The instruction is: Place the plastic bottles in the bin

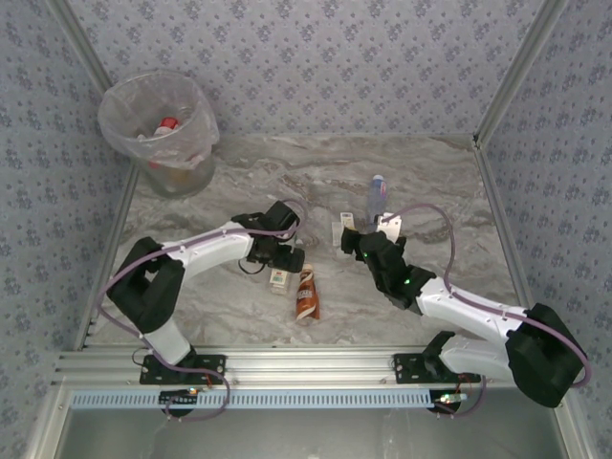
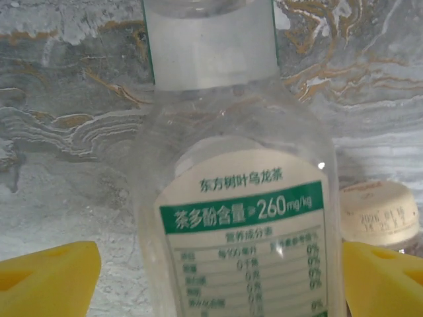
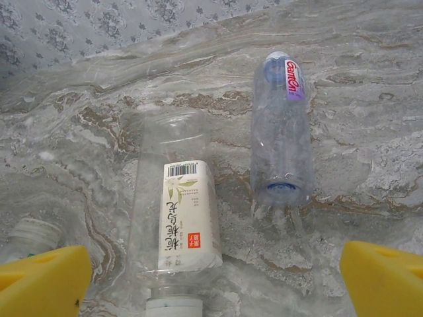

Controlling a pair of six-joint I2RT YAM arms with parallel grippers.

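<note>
**A:** Where's the bin?

**B:** The bin (image 1: 158, 129) stands at the far-left corner of the table (image 1: 459, 210) and has a clear bag liner in it. A red-capped bottle (image 1: 169, 124) lies inside near the top. There's more under it, but I can't make it out through the bag.

**A:** Left arm?

**B:** The left gripper (image 2: 215, 284) is low over the middle of the table, straddling a green-label bottle (image 2: 238, 165) that lies flat on the marble with its neck pointing away from the wrist. The yellow fingers (image 2: 46, 277) are apart. One has a clear gap to the bottle wall. The other is just beside it, and I can't tell if it touches. It isn't clamped. A beige cap (image 2: 380, 211) from another bottle sits right next to that finger.

**A:** Right arm?

**B:** The right gripper (image 3: 211, 277) is also mid-table, a bit toward the right edge, with its jaws spread wide and nothing held. A white-label bottle (image 3: 175, 231) lies between and ahead of its fingertips (image 3: 383, 274), neck toward the wrist. Beside that and roughly parallel is a blue-tinted bottle (image 3: 281, 132), which lies nearer the far edge. The two are close but not touching.

**A:** Anything else loose?

**B:** A brown-white bottle (image 1: 307, 292) lies on its side toward the near edge, about centre, just beside the left gripper. It's well apart from the bin.
</note>
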